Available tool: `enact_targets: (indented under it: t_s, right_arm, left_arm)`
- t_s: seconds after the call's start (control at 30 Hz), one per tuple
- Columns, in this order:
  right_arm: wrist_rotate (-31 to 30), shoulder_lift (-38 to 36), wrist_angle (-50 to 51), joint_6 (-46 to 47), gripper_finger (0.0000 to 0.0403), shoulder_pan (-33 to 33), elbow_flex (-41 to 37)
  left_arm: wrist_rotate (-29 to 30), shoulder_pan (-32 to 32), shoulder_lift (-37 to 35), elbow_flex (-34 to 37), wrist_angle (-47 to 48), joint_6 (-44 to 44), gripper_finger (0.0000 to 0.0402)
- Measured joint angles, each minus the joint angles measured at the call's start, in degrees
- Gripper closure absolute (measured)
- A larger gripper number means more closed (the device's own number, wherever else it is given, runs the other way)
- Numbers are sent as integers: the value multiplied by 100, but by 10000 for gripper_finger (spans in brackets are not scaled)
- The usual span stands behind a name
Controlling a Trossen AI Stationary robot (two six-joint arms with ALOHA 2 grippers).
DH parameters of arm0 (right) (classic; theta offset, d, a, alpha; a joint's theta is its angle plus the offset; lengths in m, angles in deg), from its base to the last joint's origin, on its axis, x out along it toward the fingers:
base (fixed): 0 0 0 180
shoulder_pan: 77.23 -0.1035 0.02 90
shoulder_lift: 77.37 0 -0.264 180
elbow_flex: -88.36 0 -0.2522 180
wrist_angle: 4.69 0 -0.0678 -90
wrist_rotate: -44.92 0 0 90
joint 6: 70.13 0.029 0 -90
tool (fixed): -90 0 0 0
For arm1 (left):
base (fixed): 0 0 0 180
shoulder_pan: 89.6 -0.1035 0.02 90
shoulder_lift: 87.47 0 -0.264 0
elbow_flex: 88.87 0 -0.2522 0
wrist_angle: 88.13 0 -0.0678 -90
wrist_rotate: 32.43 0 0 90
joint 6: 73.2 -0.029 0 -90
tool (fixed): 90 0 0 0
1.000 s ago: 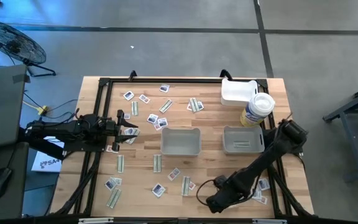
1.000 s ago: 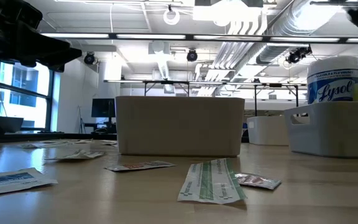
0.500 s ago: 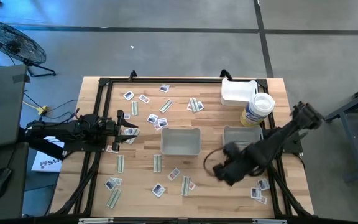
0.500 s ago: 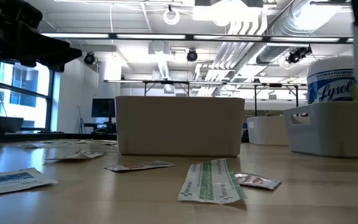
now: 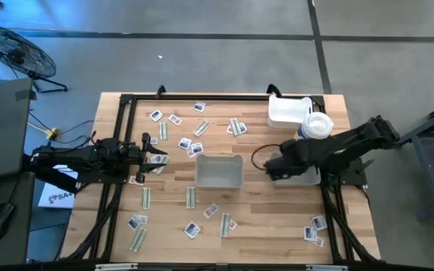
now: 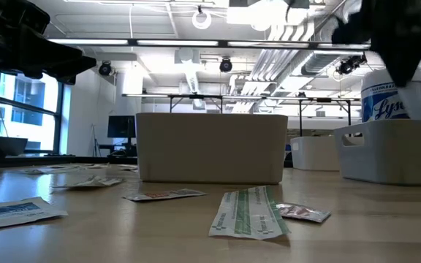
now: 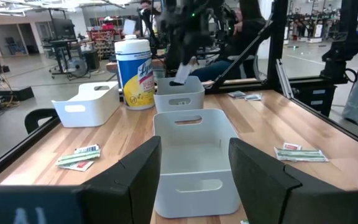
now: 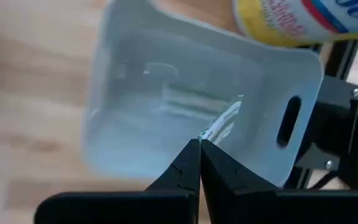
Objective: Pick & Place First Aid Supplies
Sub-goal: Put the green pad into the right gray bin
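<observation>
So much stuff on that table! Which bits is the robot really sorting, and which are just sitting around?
Part of the job:
- small packets scattered on the table
- strip packet pinched in the right gripper
- right tray, already holding a strip
- middle tray
- left gripper, open, waiting at the table's left

Just lying about:
- wipes bottle
- white bin
- fan on the floor

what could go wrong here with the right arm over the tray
The right end effector is shut on a strip above the right tray, which already holds a strip. Risks: the thin strip could cling to the fingers on release, or flutter past the rim. The bottle stands close beside the arm and might get bumped.
</observation>
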Motion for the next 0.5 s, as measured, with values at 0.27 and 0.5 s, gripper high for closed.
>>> enact_targets:
  t_s: [0.27,0.5]
  right_arm:
    - [414,0,-1587,-1023,399,835,-1140]
    - [498,0,-2351,-1503,387,1201,-1567]
  left_arm:
    - [2,0,-2,0,2,0,216]
    - [0,0,-2,0,2,-2,216]
